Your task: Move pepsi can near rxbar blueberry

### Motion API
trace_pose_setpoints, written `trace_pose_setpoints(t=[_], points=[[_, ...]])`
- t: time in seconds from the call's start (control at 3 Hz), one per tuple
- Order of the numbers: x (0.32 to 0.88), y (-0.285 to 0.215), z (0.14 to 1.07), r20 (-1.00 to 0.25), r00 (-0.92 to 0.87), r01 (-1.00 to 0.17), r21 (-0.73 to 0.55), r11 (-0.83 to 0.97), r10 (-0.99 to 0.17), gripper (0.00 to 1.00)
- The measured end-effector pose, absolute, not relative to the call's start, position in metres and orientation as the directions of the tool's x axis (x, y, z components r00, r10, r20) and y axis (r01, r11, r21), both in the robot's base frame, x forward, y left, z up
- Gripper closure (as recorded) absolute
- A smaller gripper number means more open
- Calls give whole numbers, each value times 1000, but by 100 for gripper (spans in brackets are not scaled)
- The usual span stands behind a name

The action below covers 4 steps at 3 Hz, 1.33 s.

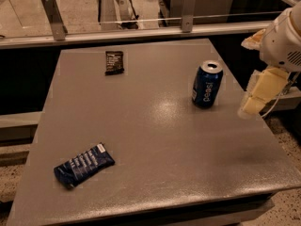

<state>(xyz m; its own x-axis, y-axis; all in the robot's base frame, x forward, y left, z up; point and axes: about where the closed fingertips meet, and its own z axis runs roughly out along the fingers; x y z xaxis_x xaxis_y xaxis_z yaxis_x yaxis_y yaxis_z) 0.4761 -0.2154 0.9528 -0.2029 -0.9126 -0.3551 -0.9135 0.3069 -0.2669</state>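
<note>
The pepsi can (207,84), dark blue with a silver top and white lettering, stands upright on the right part of the grey table (155,140). The rxbar blueberry (83,165), a blue wrapped bar, lies flat near the table's front left. My gripper (256,97), cream-coloured under a white arm, hangs above the table's right edge. It is to the right of the can and apart from it, holding nothing that I can see.
A small dark wrapped bar (114,62) lies at the back left of the table. A metal rail with two posts (188,4) and glass runs behind the table. Speckled floor lies beside the table on both sides.
</note>
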Motion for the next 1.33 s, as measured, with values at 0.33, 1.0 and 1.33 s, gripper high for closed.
trace_pose_setpoints(t=[0.33,1.0,1.33], points=[[499,-211,939,-457,-180,-905,-270,329,-871,0],[536,-195,900,-668,-160,-906,-194,377,-727,0],[549,-186,883,-758,-168,-908,-130,398,-630,0]])
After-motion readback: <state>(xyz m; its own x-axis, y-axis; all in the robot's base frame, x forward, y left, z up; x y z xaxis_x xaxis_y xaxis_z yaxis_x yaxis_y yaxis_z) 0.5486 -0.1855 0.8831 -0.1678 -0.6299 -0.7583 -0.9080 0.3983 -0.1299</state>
